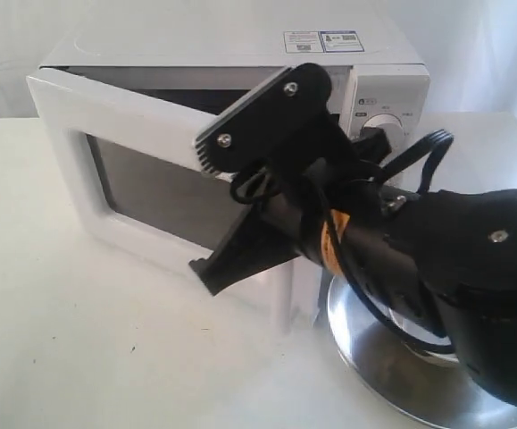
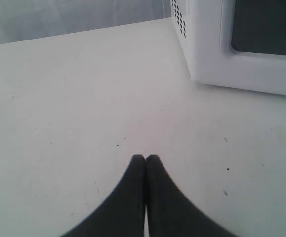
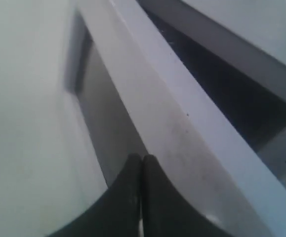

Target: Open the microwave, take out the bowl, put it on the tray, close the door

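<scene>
The white microwave (image 1: 240,45) stands at the back with its door (image 1: 62,125) swung partly open from the right side. My right gripper (image 1: 203,213) hangs close in front of the door's right half and hides the handle. In the right wrist view the right gripper (image 3: 142,158) has its fingertips pressed together with nothing between them, just off the door (image 3: 182,133) near its top edge, and a dark gap to the cavity shows behind. The steel tray (image 1: 392,375) lies at the front right, partly under the arm. The bowl on the tray is mostly hidden. My left gripper (image 2: 145,158) is shut and empty above bare table.
One white knob (image 1: 385,123) shows past the right arm. In the left wrist view the microwave's vented side (image 2: 180,19) and door window (image 2: 266,24) stand some way off from the left gripper. White table (image 1: 79,340) spreads to the front left.
</scene>
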Motion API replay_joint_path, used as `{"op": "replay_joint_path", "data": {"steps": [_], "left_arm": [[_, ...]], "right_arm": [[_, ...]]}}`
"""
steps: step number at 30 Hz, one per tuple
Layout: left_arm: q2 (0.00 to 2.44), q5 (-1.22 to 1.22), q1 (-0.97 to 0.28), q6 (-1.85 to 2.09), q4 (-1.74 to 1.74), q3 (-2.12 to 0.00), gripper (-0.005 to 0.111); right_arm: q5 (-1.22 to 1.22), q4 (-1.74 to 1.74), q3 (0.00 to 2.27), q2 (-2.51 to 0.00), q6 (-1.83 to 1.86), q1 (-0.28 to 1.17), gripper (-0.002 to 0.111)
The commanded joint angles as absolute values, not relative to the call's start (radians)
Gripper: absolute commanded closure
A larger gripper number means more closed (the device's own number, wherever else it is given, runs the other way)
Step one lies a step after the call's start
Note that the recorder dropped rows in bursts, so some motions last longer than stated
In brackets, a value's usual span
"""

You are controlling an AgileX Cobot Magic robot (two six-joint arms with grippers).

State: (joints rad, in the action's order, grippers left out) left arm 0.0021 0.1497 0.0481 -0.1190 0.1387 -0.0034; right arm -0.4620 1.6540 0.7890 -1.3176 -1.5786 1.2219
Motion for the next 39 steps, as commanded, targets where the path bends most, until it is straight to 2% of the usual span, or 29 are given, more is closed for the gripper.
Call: {"op": "replay_joint_path", "data": {"steps": [1, 5, 12, 15, 22, 28, 34, 39], "left_arm": [[0.0, 0.149, 0.047, -0.125, 0.135, 0.0, 0.107], [0.0, 0.149, 0.047, -0.125, 0.135, 0.0, 0.107], [0.0, 0.149, 0.047, -0.125, 0.135, 0.0, 0.107], [0.0, 0.149, 0.047, -0.125, 0.135, 0.0, 0.107], [0.0, 0.149, 0.047, -0.125, 0.135, 0.0, 0.107], [0.0, 0.149, 0.047, -0.125, 0.135, 0.0, 0.107], [0.0, 0.149, 0.047, -0.125, 0.135, 0.0, 0.107], [0.0, 0.149, 0.047, -0.125, 0.135, 0.0, 0.107]], "right_arm": [[-0.527, 1.662, 0.778, -1.355, -1.543, 1.16, 0.108], [-0.532, 1.744, 0.809, -1.512, -1.566, 1.058, 0.108], [-0.635, 1.744, 1.113, -1.765, -1.412, 0.965, 0.108], [-0.691, 1.744, 1.194, -1.816, -1.386, 0.922, 0.108], [-0.682, 1.744, 1.196, -1.816, -1.386, 0.907, 0.108], [-0.613, 1.733, 1.082, -1.671, -1.391, 1.033, 0.108], [-0.642, 1.641, 0.831, -1.324, -1.547, 1.277, 0.108], [-0.604, 1.59, 0.637, -1.036, -1.612, 1.425, 0.108]]}}
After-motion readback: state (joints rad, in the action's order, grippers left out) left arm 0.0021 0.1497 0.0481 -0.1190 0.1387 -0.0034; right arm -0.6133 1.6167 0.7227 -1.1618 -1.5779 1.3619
